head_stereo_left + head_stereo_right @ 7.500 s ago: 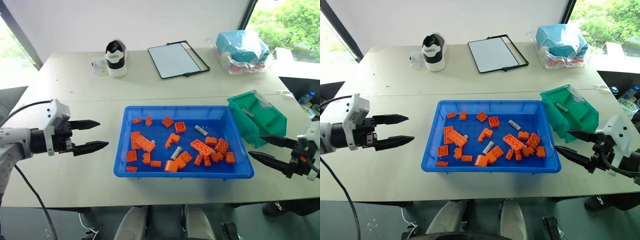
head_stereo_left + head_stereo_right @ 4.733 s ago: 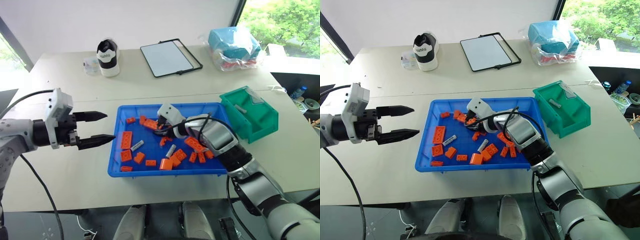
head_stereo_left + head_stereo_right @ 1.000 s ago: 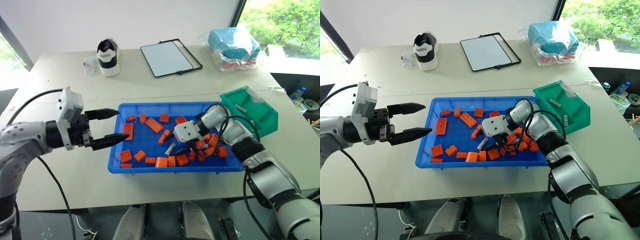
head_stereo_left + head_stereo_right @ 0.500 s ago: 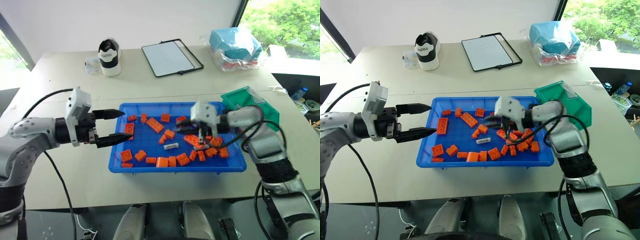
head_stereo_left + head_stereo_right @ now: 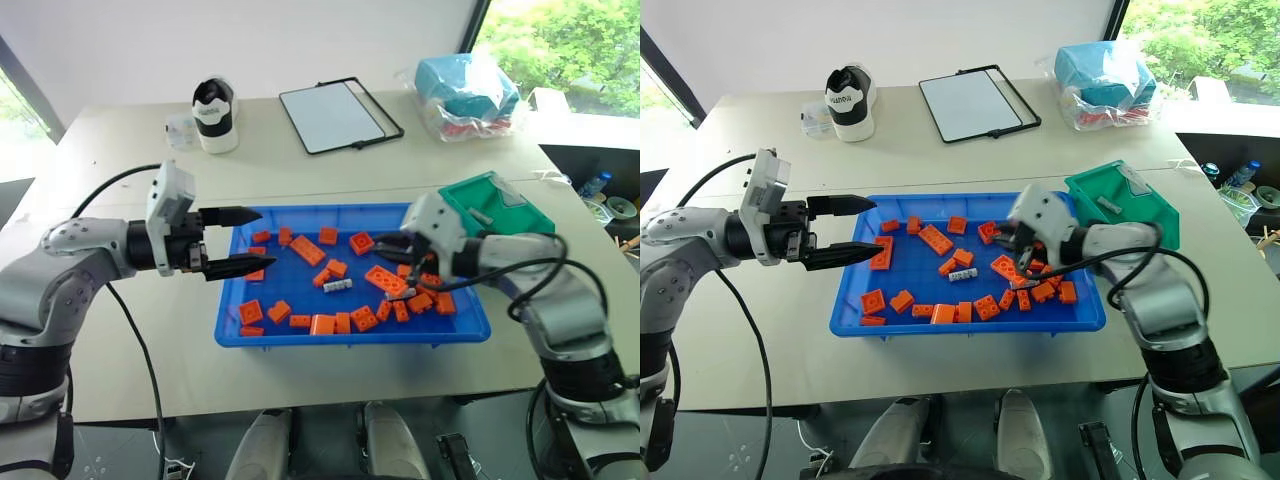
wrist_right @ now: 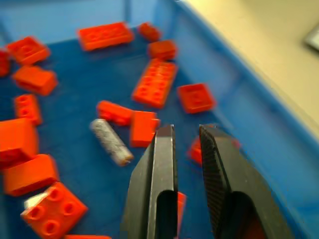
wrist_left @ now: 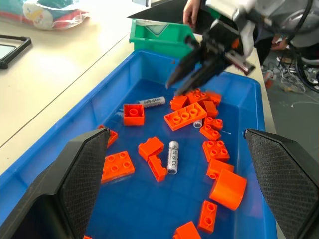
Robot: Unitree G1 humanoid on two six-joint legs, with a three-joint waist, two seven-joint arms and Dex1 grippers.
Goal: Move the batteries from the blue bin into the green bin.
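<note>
The blue bin (image 5: pixel 350 338) sits mid-table, holding many orange bricks. One of the batteries (image 5: pixel 337 286) lies loose near its centre, also seen as the grey battery (image 6: pixel 110 142). My right gripper (image 5: pixel 392 250) hovers above the bricks in the bin's right part, fingers (image 6: pixel 162 149) drawn almost together with nothing between them. The left gripper (image 5: pixel 258 238) is open, level, over the bin's left rim and pointing across it. The green bin (image 5: pixel 495 205) stands against the blue bin's far right corner with a battery (image 5: pixel 1106 205) inside.
Behind the bins are a black-and-white shoe (image 5: pixel 212 110), a small clear box (image 5: pixel 180 128), a framed white board (image 5: pixel 340 115) and a light-blue wrapped bundle (image 5: pixel 468 90). A person's hand (image 7: pixel 189 12) shows beyond the green bin.
My right gripper, open over a battery a second ago, has shut and swung right; the battery stays on the bin floor. The left gripper edged in over the bin's rim.
</note>
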